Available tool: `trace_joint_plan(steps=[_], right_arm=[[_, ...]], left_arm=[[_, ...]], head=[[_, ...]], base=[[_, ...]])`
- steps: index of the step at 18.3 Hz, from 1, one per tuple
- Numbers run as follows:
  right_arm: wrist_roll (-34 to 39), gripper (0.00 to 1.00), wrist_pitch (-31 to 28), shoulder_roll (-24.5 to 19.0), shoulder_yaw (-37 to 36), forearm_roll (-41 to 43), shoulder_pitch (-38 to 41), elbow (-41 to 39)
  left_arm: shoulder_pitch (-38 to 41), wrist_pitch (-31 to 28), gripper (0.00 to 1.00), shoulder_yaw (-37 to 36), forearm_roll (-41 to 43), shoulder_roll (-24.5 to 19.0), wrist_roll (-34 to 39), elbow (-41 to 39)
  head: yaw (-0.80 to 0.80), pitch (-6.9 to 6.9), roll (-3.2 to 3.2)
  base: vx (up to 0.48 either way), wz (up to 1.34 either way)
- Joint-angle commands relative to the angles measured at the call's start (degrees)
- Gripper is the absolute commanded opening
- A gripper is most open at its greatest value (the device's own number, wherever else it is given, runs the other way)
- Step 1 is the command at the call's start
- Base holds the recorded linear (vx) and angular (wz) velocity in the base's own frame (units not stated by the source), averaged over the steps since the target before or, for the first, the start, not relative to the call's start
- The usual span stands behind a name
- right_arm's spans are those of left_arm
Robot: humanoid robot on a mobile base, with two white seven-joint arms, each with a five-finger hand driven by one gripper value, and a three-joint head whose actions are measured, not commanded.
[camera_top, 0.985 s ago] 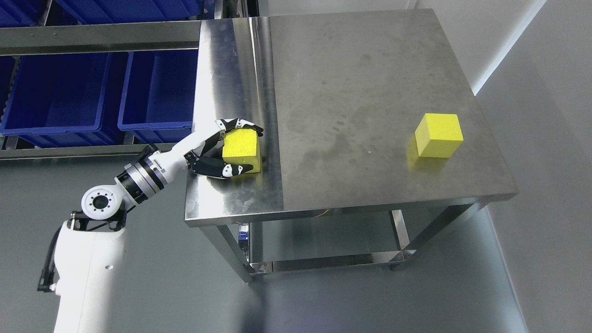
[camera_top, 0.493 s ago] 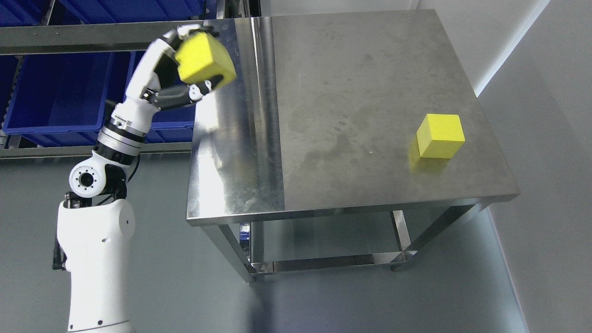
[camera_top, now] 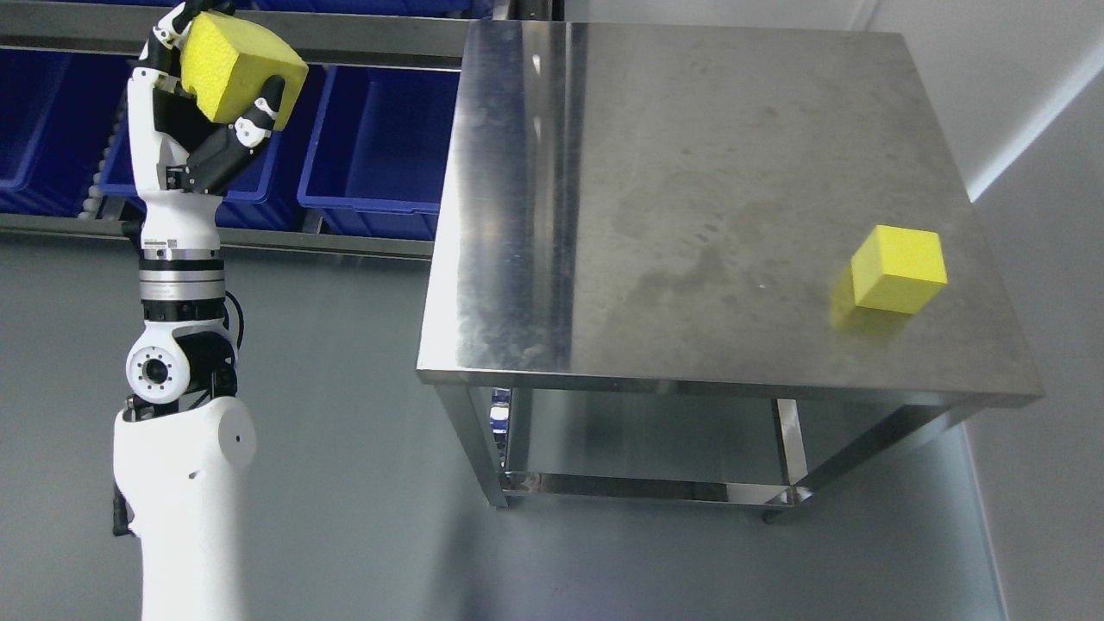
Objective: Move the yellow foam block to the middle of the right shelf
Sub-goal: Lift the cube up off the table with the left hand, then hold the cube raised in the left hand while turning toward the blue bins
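My left hand (camera_top: 207,82) is shut on a yellow foam block (camera_top: 237,67) and holds it high at the upper left, off the table and in front of the shelf rack (camera_top: 362,43). The arm rises straight up from the lower left. A second yellow foam block (camera_top: 897,269) sits on the steel table (camera_top: 655,216) near its right edge. My right arm is out of view.
Blue bins (camera_top: 379,164) stand on the shelf rack behind my left hand, under a steel rail. The steel table has lower crossbars between its legs. Grey floor lies to the left of the table and a white wall (camera_top: 1044,129) at the right.
My left hand has lifted the block from the table's left edge up and to the left, to in front of the bins. The whole view has also shifted, so the camera has moved.
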State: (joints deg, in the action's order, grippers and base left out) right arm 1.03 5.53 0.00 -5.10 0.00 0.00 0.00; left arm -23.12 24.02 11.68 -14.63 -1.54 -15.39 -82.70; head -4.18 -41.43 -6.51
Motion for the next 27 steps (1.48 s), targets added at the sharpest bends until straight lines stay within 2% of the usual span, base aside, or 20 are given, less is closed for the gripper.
trace_joint_plan(steps=[1,12,20,27], right_arm=[[0.0,1.0,0.0,1.0,0.0,0.0,-0.1,-1.0],[0.0,1.0,0.0,1.0,0.0,0.0,-0.2,-1.0],[0.0,1.0,0.0,1.0,0.0,0.0,-0.1,-1.0],[0.0,1.0,0.0,1.0,0.0,0.0,-0.1,-1.0]], left_arm=[[3.2,0.0,0.35,4.1,-0.8,0.5,0.3,-2.6],[4.1,0.0,0.35,5.8,-0.8,0.5,0.1,-2.7],[6.5,-0.4,0.35,5.9,-0.8,0.5,0.1,-5.1],[7.8,-0.4,0.35,6.2,-0.8,0.5,0.1,-5.5]], head=[[0.0,0.0,0.0],[0.0,0.0,0.0],[0.0,0.0,0.0],[0.0,0.0,0.0]], base=[[-0.064,0.51],[0.0,0.7],[0.07,1.04],[0.101,0.58]])
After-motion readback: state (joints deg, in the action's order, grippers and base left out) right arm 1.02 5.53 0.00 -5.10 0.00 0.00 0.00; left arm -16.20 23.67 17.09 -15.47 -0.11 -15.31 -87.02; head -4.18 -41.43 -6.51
